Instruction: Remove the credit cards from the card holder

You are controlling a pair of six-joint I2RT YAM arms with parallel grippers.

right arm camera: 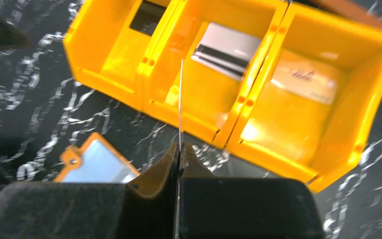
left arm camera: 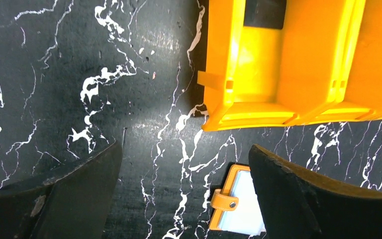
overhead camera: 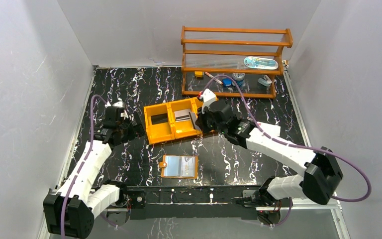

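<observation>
Right gripper [right arm camera: 180,149] of mine is clamped on a credit card [right arm camera: 180,99], seen edge-on as a thin line over the orange tray [right arm camera: 104,79]. My left gripper [left arm camera: 184,184] gapes wide; its finger [left arm camera: 303,199] hides part of the opened card holder [left arm camera: 236,205] on the table [left arm camera: 54,99].

The orange tray [overhead camera: 152,130] sits in the middle of the black table [overhead camera: 124,169], with walls all round it. The right gripper [right arm camera: 179,149], pinching a credit card [overhead camera: 193,120], hangs over the tray's right part and blocks that way in. The left gripper [left arm camera: 184,154] is spread wide beside the tray's left end, over bare table. More bare table lies between the tray and the open card holder [overhead camera: 179,166]. A wooden rack [overhead camera: 234,52] fills the back right corner.
</observation>
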